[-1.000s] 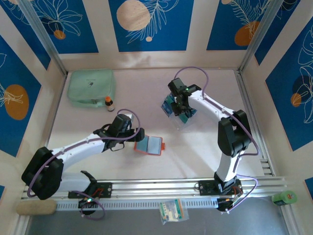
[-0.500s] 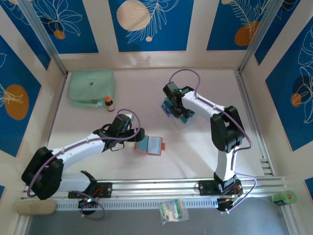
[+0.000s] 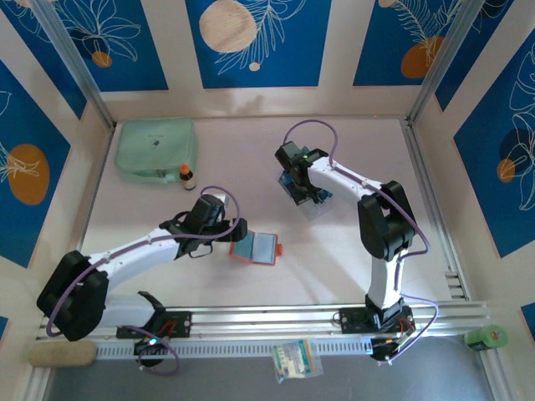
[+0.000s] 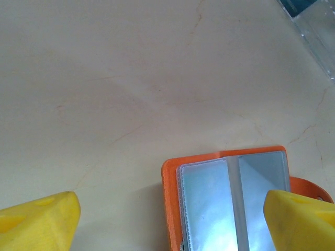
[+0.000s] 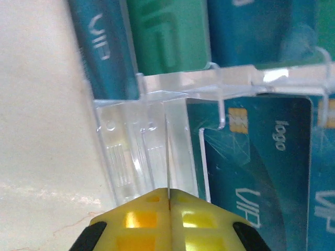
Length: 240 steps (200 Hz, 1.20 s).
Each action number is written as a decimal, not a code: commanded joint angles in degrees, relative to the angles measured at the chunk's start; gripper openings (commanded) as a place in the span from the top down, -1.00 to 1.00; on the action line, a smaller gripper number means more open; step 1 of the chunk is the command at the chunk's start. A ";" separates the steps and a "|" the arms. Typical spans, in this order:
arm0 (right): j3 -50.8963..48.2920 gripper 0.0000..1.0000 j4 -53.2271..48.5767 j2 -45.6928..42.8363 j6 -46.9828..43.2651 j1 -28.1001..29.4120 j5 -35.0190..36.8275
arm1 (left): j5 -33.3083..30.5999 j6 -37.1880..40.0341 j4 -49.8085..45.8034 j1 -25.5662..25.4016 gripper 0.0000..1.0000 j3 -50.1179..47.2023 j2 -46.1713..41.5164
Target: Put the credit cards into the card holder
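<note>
Over the last second the right arm has come down a little, and the right claw (image 3: 299, 185) now sits low against the clear plastic rack (image 5: 157, 104) that holds the credit cards (image 5: 256, 157). Its yellow fingers have come together; in the right wrist view they meet tip to tip, with a card, seen edge-on, held between them. The blue card lies just to the right of that seam, and the teal and green ones stand in the slots behind.

The left arm has not shifted. The left claw (image 4: 170, 217) hangs with its fingers wide apart, one on either side of the card holder (image 4: 230, 198), which lies open on the bench (image 4: 131, 78) with its pale pockets facing up, well apart from the rack.

The risk, as I judge it, is a snag on the way out. If the held card catches on the rack wall, lifting would drag or tip the whole rack and scatter the cards. If they have closed on nothing, the arm comes away empty. The open card holder is not pinned down either, so a card pushed into a pocket could simply slide it across the bench.
</note>
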 commanded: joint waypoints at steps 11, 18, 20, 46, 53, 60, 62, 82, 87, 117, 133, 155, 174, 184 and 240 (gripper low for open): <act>-0.56 1.00 0.55 -3.70 -2.02 0.72 -0.26 | 1.27 1.41 -0.71 0.19 -0.82 1.10 -0.58; -0.46 1.00 0.52 -4.26 -2.10 0.90 -0.31 | 1.27 1.74 -0.76 0.21 -0.82 1.34 -0.38; -0.41 1.00 0.48 -4.54 -2.10 0.94 -0.29 | 1.27 1.84 -0.76 0.19 -0.83 1.40 -0.31; 1.03 1.00 -0.48 -6.92 -1.35 1.77 -0.45 | 1.28 2.66 -1.23 0.23 -0.89 2.10 0.15; 1.61 1.00 -0.90 -7.65 -0.95 2.04 -0.37 | 1.43 3.05 -1.50 0.20 -0.92 2.20 0.16; 2.26 1.00 -1.29 -8.30 -0.47 2.31 -0.37 | 1.60 3.36 -1.72 0.25 -0.93 2.29 0.17; 2.49 1.00 -1.40 -8.49 -0.27 2.39 -0.46 | 1.62 3.43 -1.82 0.20 -0.94 2.29 0.20; 3.93 1.00 -2.55 -10.75 1.95 3.51 -0.93 | 2.02 4.48 -2.70 0.18 -0.95 2.47 0.07; 4.06 1.00 -2.83 -11.44 2.74 3.88 -1.22 | 2.06 4.66 -2.99 0.19 -0.96 2.52 0.07; 1.13 1.00 -1.03 -17.38 10.82 5.47 -6.91 | 1.54 5.97 -5.22 0.18 -0.99 3.23 1.02; -4.53 1.00 4.31 -22.25 16.52 5.61 -13.39 | 1.40 6.76 -6.21 0.17 -0.99 3.50 1.52; -15.82 1.00 16.01 -29.45 25.78 5.56 -22.27 | 1.45 7.91 -7.22 0.03 -1.00 3.72 2.22; -26.63 1.00 28.18 -35.01 33.97 5.61 -27.56 | 1.16 8.60 -7.73 -0.19 -1.00 3.71 2.77; -32.12 1.00 34.23 -37.70 38.18 5.70 -29.30 | 0.72 8.73 -7.72 -0.35 -1.00 3.62 2.99; -49.41 1.00 52.37 -42.40 48.39 7.54 -30.63 | -2.25 8.55 -6.38 -2.35 -1.00 3.35 5.27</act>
